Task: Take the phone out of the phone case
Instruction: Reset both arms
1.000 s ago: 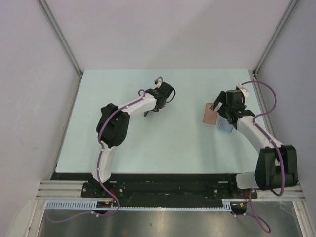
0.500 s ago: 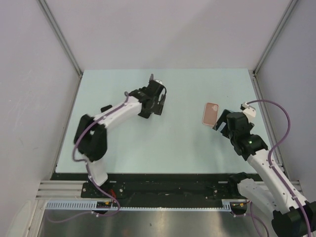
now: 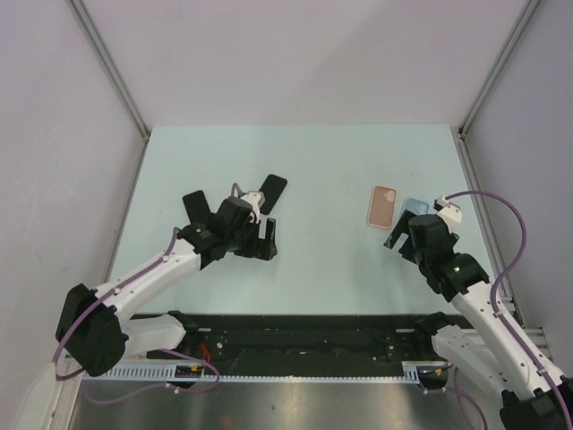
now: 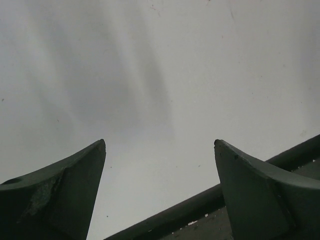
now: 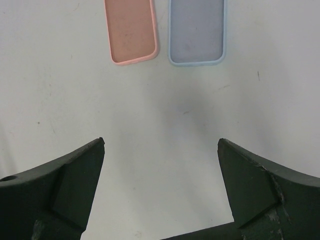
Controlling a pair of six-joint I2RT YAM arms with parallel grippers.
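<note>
Two empty phone cases lie side by side at the right of the table, a pink one (image 3: pixel 383 207) (image 5: pixel 131 31) and a light blue one (image 3: pixel 414 210) (image 5: pixel 196 31). A black phone (image 3: pixel 273 190) lies flat left of centre, and a second black slab (image 3: pixel 195 204) lies further left. My left gripper (image 3: pixel 266 240) (image 4: pixel 160 142) hangs open over bare table, near side of the black phone, holding nothing. My right gripper (image 3: pixel 397 235) (image 5: pixel 161 142) is open just on the near side of the two cases, also with nothing in it.
The pale green table (image 3: pixel 331 161) is walled in by grey panels at the back and sides. A black rail (image 3: pixel 304 322) (image 4: pixel 210 207) runs along its near edge. Purple cables loop off both arms.
The left gripper opened, left the black phone on the table and drew back toward the near left. The right arm pulled back toward the near edge, uncovering the blue case.
</note>
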